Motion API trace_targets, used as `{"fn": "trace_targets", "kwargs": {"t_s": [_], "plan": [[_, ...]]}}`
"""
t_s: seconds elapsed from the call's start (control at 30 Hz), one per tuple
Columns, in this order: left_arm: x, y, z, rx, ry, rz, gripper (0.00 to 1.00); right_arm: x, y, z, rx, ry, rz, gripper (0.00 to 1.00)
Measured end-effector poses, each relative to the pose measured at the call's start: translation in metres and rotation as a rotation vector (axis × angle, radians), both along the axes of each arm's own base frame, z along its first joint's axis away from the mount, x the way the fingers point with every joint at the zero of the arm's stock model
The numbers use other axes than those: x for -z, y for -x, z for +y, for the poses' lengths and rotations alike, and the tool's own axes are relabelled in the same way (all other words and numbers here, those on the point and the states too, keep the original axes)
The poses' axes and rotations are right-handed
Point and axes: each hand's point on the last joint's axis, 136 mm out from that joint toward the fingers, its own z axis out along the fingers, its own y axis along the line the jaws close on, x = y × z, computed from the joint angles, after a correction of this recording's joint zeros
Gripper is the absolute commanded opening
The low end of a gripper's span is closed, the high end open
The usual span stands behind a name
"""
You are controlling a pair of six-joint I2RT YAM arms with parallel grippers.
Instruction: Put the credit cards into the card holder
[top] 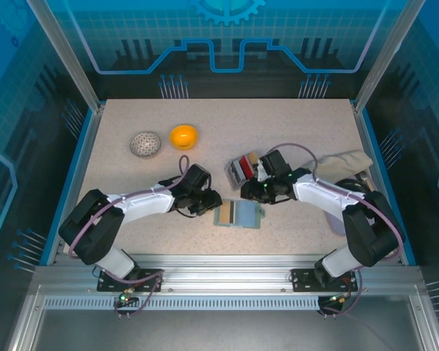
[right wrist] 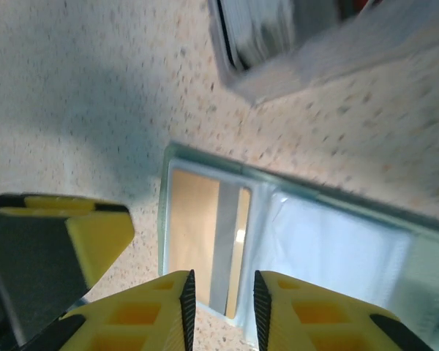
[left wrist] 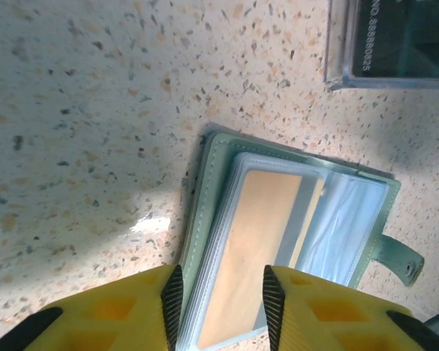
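the left arm reaches in from its base with the elbow bent and the wrist tipped down at the desk (top: 293,131). the left end effector (left wrist: 221,296) stands part open over the left end of the card holder (left wrist: 208,183), its yellow fingers straddling the near edge. nothing looks pinched between them, so i judge it to be opening above the holder, not gripping it.

the card holder lies open and flat between the two arms, its long axis running left to right across the desk. its snap tab (left wrist: 401,257) is at the end away from the left end effector. a tan card (left wrist: 256,248) sits in the left-hand pocket; the right-hand pocket looks empty.

the right end effector (right wrist: 219,296) hangs over the holder too, jaws a narrow way apart and holding nothing. its wrist is pitched down and the forearm comes in from the right.

the rest of the credit cards (top: 241,171) stand in a clear case (left wrist: 395,44) just beyond the holder, farther from the bases and close beside the right wrist. the right arm is plainly nearer to the next card, and the left is better placed to pin the holder.
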Motion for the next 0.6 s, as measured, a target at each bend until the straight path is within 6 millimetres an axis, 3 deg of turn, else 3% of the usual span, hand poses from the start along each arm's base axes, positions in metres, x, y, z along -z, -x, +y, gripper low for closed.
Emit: {"fn": "trace_targets", "kwargs": {"t_s": [0.17, 0.37, 0.47, 0.6], "plan": [[-0.014, -0.013, 0.003, -0.004, -0.014, -0.035, 0.45, -0.022, -0.022, -0.015, -0.013, 0.111, -0.096, 0.38], [-0.026, -0.060, 0.004, -0.050, 0.033, -0.041, 0.45, -0.053, -0.066, -0.011, -0.091, 0.251, -0.229, 0.38], [-0.021, -0.080, 0.007, -0.081, 0.053, -0.015, 0.45, -0.049, -0.083, -0.002, -0.147, 0.332, -0.254, 0.36], [-0.012, -0.092, 0.008, -0.115, 0.082, 0.021, 0.46, -0.030, -0.093, 0.010, -0.226, 0.444, -0.246, 0.36]]}}
